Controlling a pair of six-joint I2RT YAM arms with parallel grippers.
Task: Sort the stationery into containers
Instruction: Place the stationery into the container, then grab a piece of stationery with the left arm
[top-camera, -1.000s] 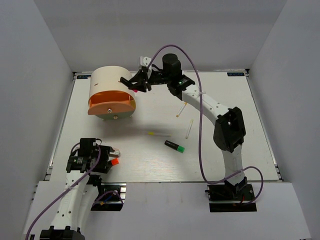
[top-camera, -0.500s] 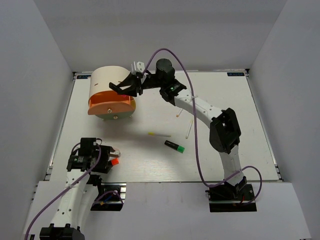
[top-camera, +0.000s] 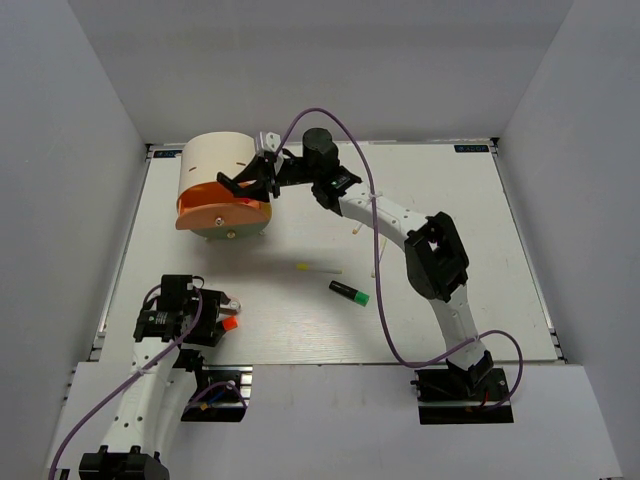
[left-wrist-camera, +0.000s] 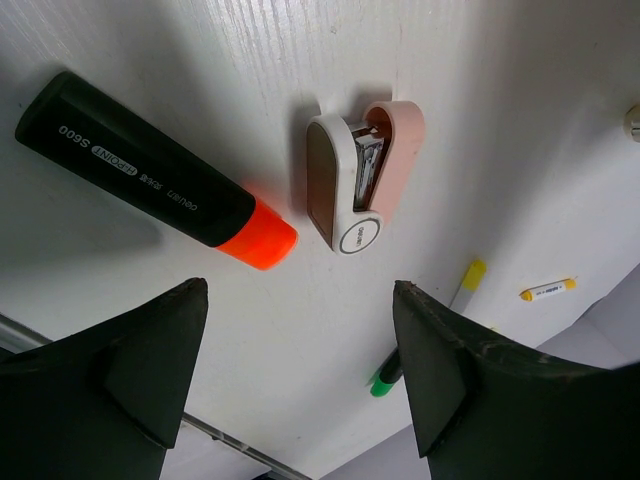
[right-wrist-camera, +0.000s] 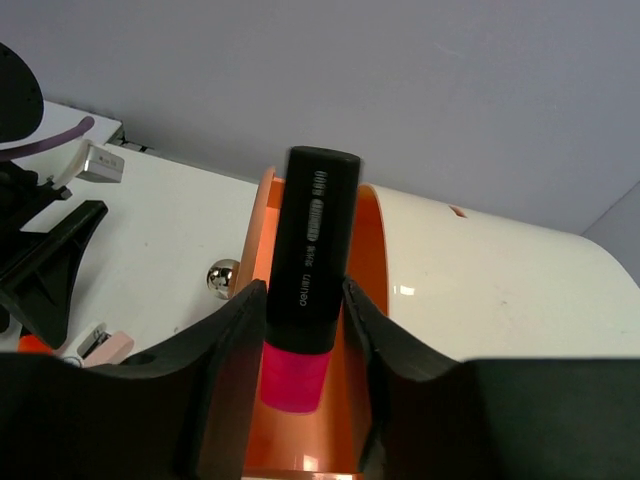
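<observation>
Standing at the far left of the table, the cream box has its orange drawer open. The right gripper hangs over that drawer, opening to let go of a pink-ended marker with the pink end down. The left gripper hovers with its jaws spread and empty above an orange-ended marker and the stapler. A green-ended marker and thin pens lie mid-table.

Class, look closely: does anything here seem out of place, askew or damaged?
Nothing looks damaged or spilled. The orange drawer stands pulled out of the cream box, with the pink-ended marker being let go over it. The green-ended marker and orange-ended marker lie loose, unsorted.
</observation>
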